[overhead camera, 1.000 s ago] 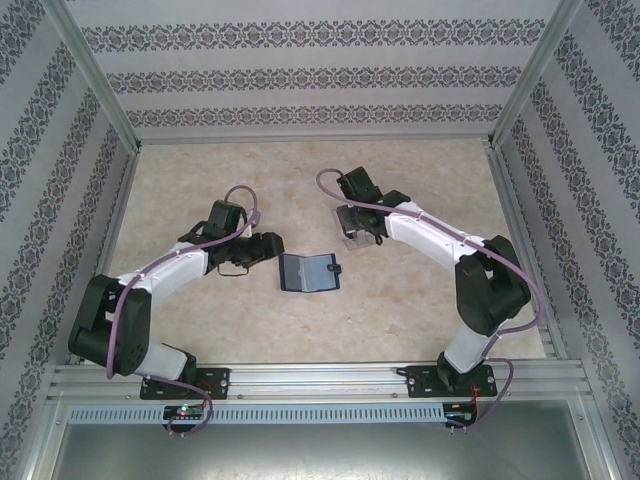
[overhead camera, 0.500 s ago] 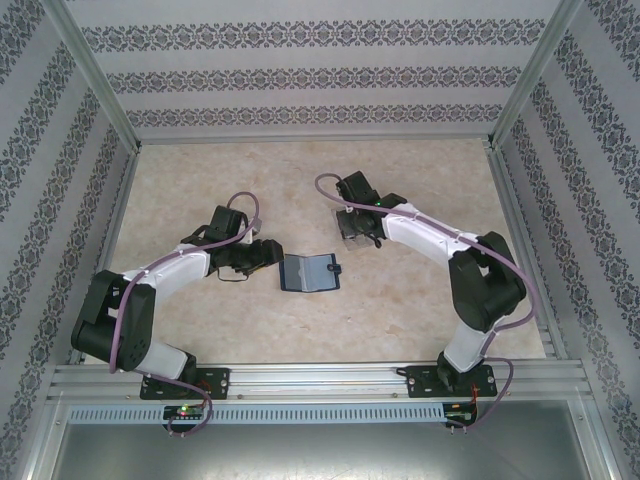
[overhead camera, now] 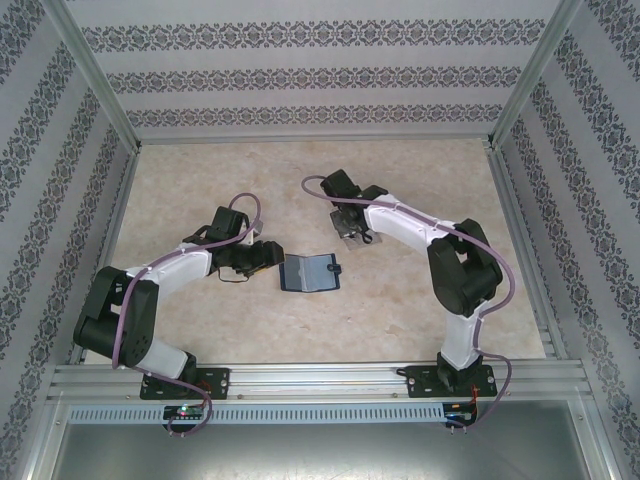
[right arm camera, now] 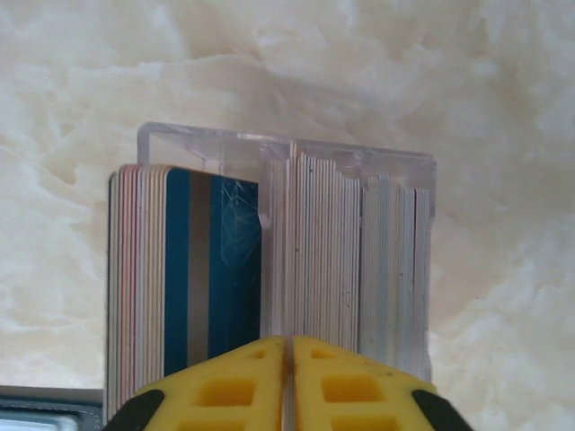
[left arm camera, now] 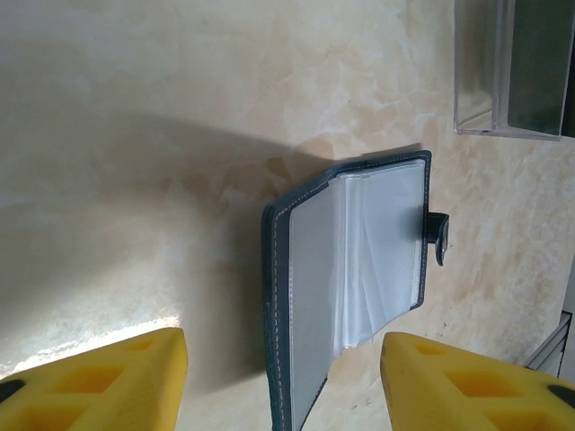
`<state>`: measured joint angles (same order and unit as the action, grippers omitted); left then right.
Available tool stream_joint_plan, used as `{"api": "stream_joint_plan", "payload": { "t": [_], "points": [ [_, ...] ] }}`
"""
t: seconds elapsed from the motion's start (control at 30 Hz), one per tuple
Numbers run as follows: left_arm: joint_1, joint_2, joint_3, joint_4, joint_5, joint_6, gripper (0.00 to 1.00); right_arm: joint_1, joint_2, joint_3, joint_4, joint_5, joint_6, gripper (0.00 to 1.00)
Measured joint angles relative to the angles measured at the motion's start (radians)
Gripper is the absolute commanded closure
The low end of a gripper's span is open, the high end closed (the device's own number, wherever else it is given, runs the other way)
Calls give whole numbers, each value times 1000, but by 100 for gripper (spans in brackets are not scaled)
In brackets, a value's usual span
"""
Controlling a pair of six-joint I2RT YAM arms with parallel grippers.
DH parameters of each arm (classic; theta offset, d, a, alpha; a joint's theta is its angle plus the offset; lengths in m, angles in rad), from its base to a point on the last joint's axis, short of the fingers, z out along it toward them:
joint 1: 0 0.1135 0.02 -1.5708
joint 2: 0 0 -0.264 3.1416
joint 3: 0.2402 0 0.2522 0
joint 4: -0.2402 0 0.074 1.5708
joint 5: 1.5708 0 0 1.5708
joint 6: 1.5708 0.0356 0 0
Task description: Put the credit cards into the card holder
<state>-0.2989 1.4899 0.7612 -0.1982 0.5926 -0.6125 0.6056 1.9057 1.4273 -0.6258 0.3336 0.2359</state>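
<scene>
The card holder lies open on the table, a navy wallet with clear sleeves and a snap tab on its right edge. My left gripper is open just left of it, with the yellow fingertips spread to either side of the wallet's near end. The credit cards stand on edge in a clear slotted case; several are whitish and some are dark blue. My right gripper is shut over that stack, with a thin pale card edge between its tips.
The clear case stands beyond the wallet, at the table's middle. Aluminium frame posts and patterned walls enclose the marbled tabletop. Bare surface lies at the far side and at the right.
The right arm has swung its elbow leftward and its gripper has moved slightly down at the clear case. The left arm has edged a little downward.
</scene>
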Motion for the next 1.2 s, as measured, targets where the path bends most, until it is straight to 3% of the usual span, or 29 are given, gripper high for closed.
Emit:
{"api": "stream_joint_plan", "payload": {
  "t": [0.2,0.3,0.37,0.57,0.93,1.2],
  "points": [
    [0,0,0,0,-2,4,40,34,39,46,-57,132,-8,69],
    [0,0,-2,1,-1,4,40,41,48,59,-75,169,-7,64],
    [0,0,-5,2,-1,4,40,45,48,61,-81,190,-6,54],
    [0,-3,-18,3,-1,5,40,45,49,68,-95,227,-4,45],
    [0,-36,-29,3,-3,8,40,-61,0,18,-39,-68,5,45],
    [0,-66,-33,3,-18,7,40,-102,-9,17,-40,-181,5,44]
  ]
}}
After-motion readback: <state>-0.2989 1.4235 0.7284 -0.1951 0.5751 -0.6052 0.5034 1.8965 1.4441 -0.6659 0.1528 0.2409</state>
